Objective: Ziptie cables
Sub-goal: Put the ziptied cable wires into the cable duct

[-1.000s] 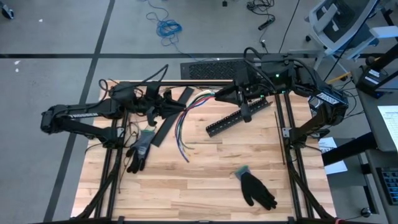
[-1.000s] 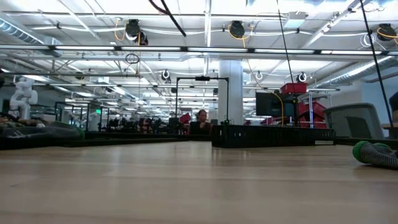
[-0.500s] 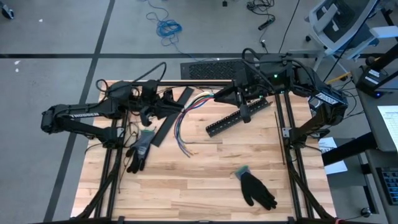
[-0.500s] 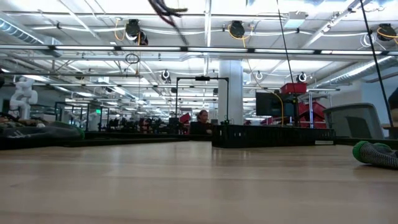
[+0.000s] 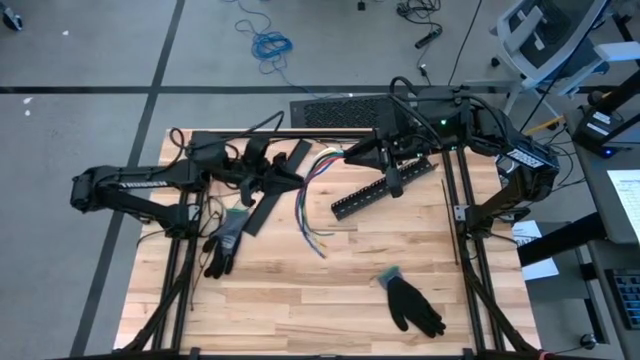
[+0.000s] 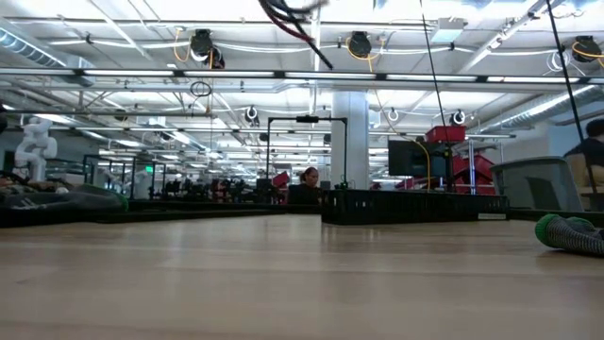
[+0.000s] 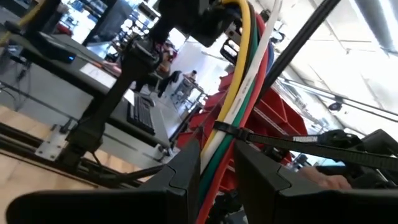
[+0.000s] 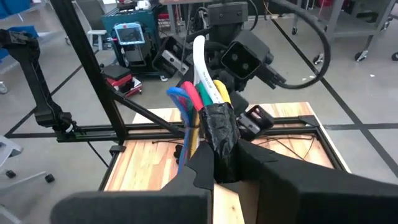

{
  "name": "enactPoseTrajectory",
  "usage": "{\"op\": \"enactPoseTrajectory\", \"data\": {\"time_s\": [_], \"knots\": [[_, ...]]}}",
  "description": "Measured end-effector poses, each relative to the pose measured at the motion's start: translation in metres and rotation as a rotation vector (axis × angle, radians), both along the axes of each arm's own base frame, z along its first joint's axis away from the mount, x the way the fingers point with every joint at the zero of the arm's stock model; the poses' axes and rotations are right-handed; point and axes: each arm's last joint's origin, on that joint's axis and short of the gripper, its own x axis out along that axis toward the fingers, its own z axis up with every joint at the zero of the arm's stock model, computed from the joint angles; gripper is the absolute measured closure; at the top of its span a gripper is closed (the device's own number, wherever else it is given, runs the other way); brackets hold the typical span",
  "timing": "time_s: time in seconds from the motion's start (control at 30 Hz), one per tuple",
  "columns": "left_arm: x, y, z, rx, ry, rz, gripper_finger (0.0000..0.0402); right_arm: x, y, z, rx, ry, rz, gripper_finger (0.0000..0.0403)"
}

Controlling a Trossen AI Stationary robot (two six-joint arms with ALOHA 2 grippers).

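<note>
Both jaws clamp cables point(image 5: 318, 163) | right gripper point(image 8: 227, 163) anchors taped end | left gripper point(image 7: 216, 165) steadies bundle beside slotted strip point(image 5: 384, 187) for tying.

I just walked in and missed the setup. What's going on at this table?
Two robot arms hold a bundle of coloured cables between them above the wooden table. The right gripper is shut on the taped end; the left gripper grips the bundle farther along, where a black zip tie already circles it. The loose ends hang toward the table. Two gloves and a black slotted strip lie unused.
</note>
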Motion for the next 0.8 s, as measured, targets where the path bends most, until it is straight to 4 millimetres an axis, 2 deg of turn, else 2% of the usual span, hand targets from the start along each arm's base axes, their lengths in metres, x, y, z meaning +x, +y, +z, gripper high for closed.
{"op": "enactPoseTrajectory", "data": {"time_s": [0.23,0.4,0.6,0.8], "knots": [[0.006,-0.0089,0.0003,0.013,-0.041,-0.07,0.0308,0.0043,-0.0003,-0.0034,0.021,0.02,-0.007,0.0391],[0.0082,-0.0083,-0.0054,-0.079,0.04,-0.009,0.0308,0.0042,-0.0003,-0.0037,0.023,0.024,-0.008,0.0391],[0.0086,-0.0081,-0.0064,-0.089,0.051,0.002,0.0307,0.0035,-0.0002,-0.0057,0.043,0.047,-0.015,0.0391],[0.0089,-0.0104,-0.0069,-0.068,0.051,-0.001,0.0269,0.0027,-0.0002,-0.0072,0.047,0.064,-0.017,0.0391]]}}
